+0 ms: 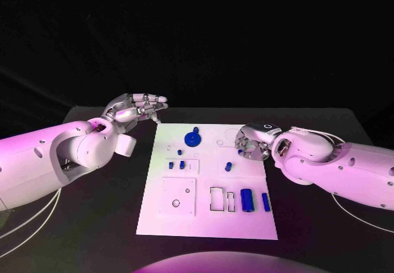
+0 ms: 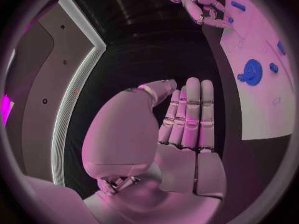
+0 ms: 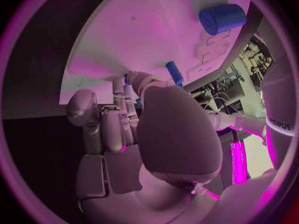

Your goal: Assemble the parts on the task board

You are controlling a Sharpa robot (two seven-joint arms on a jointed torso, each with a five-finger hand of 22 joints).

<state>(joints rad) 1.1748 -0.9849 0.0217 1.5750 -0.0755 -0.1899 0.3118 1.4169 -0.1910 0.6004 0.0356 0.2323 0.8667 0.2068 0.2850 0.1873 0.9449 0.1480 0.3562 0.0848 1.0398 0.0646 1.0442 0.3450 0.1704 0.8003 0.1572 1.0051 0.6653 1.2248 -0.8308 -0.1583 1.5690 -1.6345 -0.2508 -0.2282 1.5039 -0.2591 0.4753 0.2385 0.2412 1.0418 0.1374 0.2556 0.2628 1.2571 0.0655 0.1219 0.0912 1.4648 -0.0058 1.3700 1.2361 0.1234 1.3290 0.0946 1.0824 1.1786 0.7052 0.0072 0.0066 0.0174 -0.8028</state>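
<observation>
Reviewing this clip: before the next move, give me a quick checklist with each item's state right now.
1. Left hand free and off the task board: ok, fingers apart, holding nothing, beyond the board's far left corner.
2. Right hand on a part: cannot tell; fingers curl at the board's right edge around something blue.
3. Blue gear lying on the board: ok.
4. Large blue cylinder and slim blue pin lying untouched near the slots: ok.
5. Small peg clear of the right hand: ok.

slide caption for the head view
Right hand reaches onto the task board while the left hand hovers beside it.
</observation>
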